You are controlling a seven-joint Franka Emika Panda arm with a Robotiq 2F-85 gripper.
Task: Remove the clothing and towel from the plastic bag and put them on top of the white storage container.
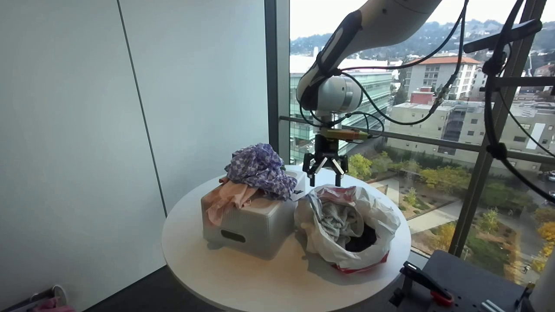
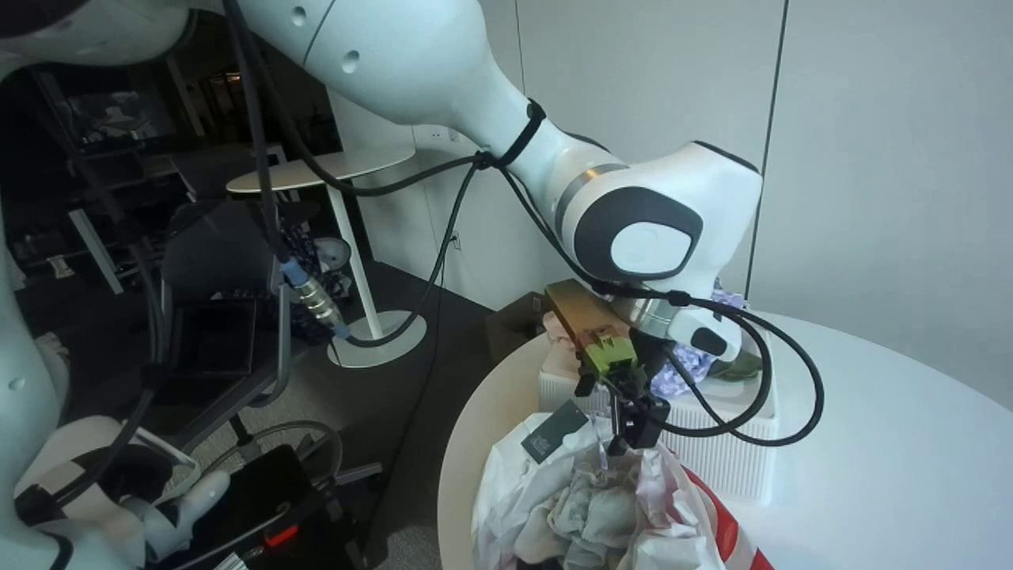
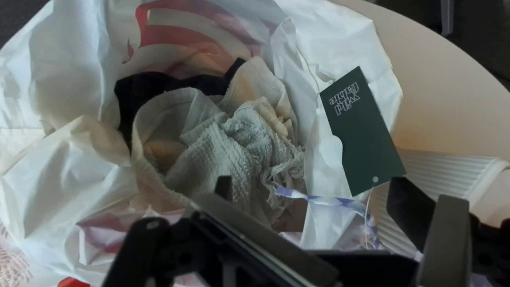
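Observation:
The white and red plastic bag stands open on the table; it also shows in the wrist view. Inside lie a grey-white towel, also in the wrist view, and a dark cloth. The white storage container stands beside the bag. A purple-white checked garment and a peach cloth lie heaped on it. A checked strap and a dark green tag lie across the bag's rim. My gripper is open and empty, pointing down above the bag's container-side rim.
The round white table carries both bag and container. A wall and a window stand behind it. A dark robot stand is beside the table. Something dark green lies on the container top. Cables hang along the arm.

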